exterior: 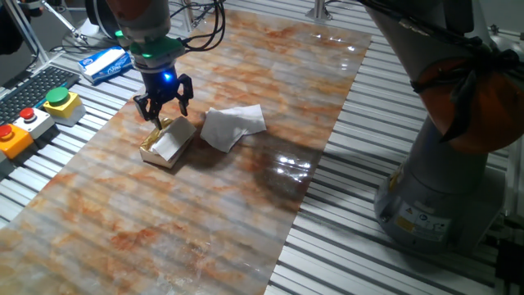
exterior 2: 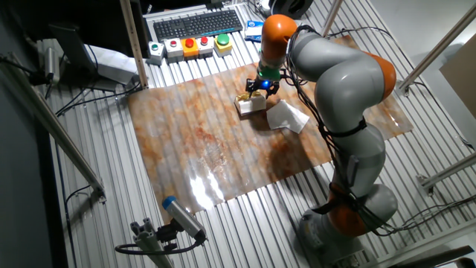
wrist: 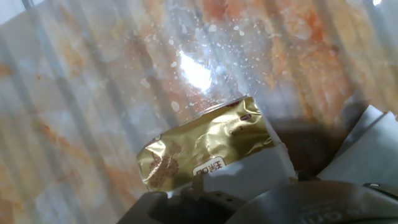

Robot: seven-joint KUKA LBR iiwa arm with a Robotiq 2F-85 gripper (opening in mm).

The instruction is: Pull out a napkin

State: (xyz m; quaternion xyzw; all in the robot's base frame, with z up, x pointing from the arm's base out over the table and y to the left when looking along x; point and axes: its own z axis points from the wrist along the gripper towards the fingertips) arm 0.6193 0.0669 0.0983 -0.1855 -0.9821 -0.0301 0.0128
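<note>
gold foil packet (wrist: 205,151) under jaws, jaws spread above it; loose napkin (exterior: 232,126) beside; blue-and-white packet (exterior: 105,64) well apart.

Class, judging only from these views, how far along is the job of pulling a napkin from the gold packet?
Done: one loose white napkin already lies on the mat beside the gold foil packet. In hand: the gripper hovers just above the packet's end, holding nothing visible. Left: another white sheet shows at the packet's opening, not yet pulled free.
</note>
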